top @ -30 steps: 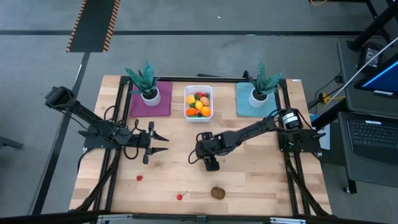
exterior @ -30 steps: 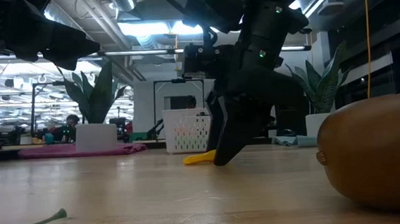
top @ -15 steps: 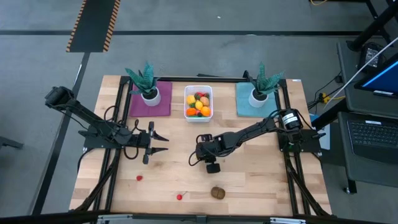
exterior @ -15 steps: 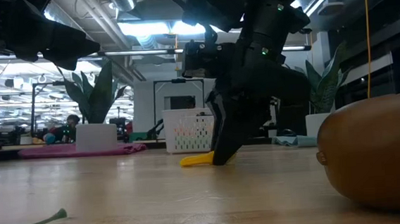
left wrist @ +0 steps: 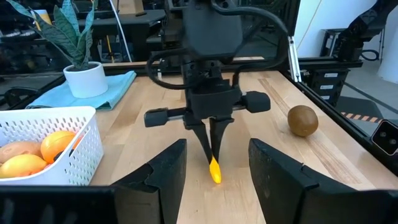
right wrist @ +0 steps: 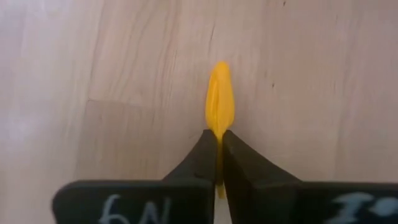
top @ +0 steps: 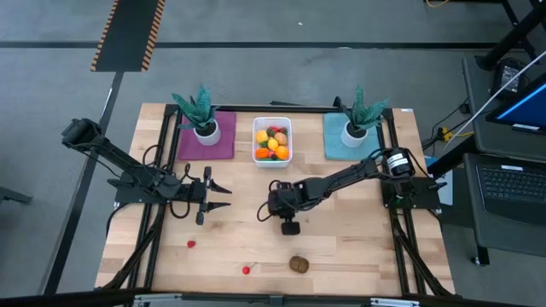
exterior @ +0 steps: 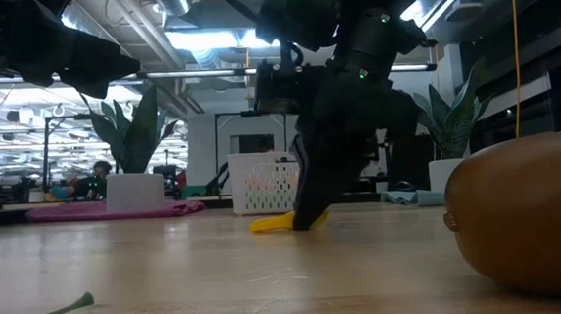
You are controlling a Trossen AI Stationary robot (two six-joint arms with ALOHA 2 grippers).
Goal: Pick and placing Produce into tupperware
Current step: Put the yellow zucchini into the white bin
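A small yellow banana (right wrist: 220, 102) lies on the wooden table near its middle. My right gripper (right wrist: 219, 140) is shut on it, slanting down from the table's right side (top: 266, 213). The white tupperware (top: 257, 126) stands at the far middle with oranges, a lemon and other produce in it. A brown kiwi (top: 299, 263), a red strawberry (top: 191, 243) and a red cherry (top: 246, 269) rest on the table toward its near edge. My left gripper (top: 223, 194) waits open above the table's left half, pointing toward the banana. My right gripper pinches the banana's near end (right wrist: 219, 132) between its two fingertips (left wrist: 213, 152). The fingers come steeply from above, slanting from the table's right side, roughly in line with the banana. The banana rests on the table, its free end (exterior: 261, 225) sticking out past the fingers.
Two teal spiky plants in white pots stand on a purple mat (top: 205, 145) and a teal mat (top: 345, 145) on either side of the tupperware. The kiwi (exterior: 532, 214) looms close to the low camera. Bare wood lies between the banana and the tupperware.
My right gripper has shut its fingers on the banana's end while staying over the same spot, rolling slightly. The banana has stayed on the table, nudged a little.
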